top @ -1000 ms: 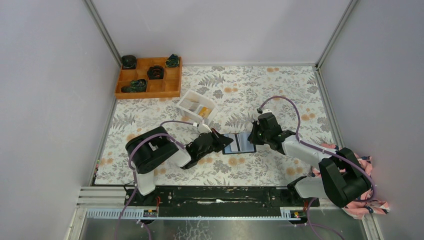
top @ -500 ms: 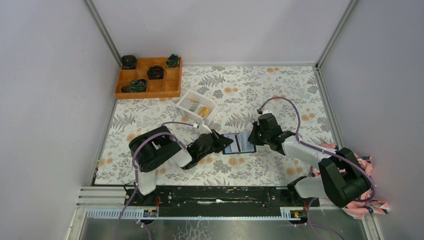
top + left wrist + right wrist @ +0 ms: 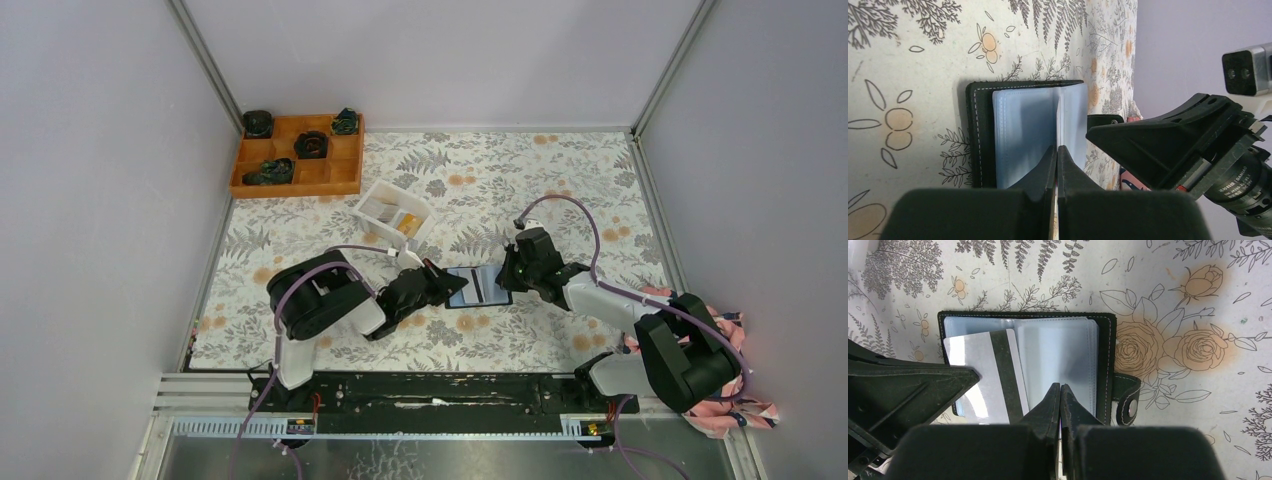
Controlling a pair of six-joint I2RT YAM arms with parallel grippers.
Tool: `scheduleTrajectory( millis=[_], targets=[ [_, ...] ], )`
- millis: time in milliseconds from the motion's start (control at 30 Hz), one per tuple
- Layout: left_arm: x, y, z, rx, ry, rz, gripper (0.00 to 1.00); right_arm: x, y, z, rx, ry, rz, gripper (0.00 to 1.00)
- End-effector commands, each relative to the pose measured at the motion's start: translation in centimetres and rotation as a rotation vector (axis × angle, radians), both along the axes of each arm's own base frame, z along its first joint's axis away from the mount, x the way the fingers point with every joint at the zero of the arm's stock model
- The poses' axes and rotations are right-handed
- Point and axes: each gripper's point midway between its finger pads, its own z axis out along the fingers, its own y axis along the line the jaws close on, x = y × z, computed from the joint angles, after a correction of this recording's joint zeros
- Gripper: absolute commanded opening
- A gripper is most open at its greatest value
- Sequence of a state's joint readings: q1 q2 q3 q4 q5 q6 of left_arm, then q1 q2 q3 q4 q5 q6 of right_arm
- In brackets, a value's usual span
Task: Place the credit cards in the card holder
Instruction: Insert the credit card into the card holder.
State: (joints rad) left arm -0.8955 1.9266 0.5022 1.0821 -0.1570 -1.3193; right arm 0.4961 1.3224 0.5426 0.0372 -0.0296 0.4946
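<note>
**Black folding card holder** [image 3: 1063, 340]: the cover is a leather-like material, fine-grained and matt, with pale stitching along the edge.
**Inner sleeves** [image 3: 1070, 370]: bluish transparent plastic film, smooth and glossy.
**Clasp tab** [image 3: 1124, 390]: the same black material, fitted with a bright metal snap stud [image 3: 1132, 409].
**Whitish-grey plastic card** [image 3: 980, 365]: smooth, with a slight sheen; its dark stripe is matt.
**Left gripper** [image 3: 1057, 150] and **right gripper** [image 3: 1060, 387]: the fingers are black plastic, matt and faintly grainy.
**Floral-printed table cover** [image 3: 1173, 290]: smooth and matt; vinyl or cloth cannot be told.
**Pink patterned cloth** [image 3: 730, 330]: soft, crumpled fabric.
**Frame rail** [image 3: 200, 400]: silver metal.
</note>
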Motion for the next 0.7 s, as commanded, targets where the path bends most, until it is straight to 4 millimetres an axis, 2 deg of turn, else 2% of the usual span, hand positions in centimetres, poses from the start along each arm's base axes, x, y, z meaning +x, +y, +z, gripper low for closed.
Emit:
scheduleTrajectory(
  millis=[0,333,667],
  targets=[
    [0.7,0.2,0.9,-0.041,-0.047,0.027,0.00,0.4,0.3,0.2,0.019,-0.016,0.001,0.00],
    [0.7,0.3,0.6,-0.014,-0.095,0.025,0.00,0.4,0.3,0.0,0.018,-0.013,-0.001,0.00],
    [0.2,-0.7,0.1,-0.019,-0.118,-0.011,0.00,0.3,0.2,-0.3,0.013,-0.004,-0.002,0.00]
  ],
)
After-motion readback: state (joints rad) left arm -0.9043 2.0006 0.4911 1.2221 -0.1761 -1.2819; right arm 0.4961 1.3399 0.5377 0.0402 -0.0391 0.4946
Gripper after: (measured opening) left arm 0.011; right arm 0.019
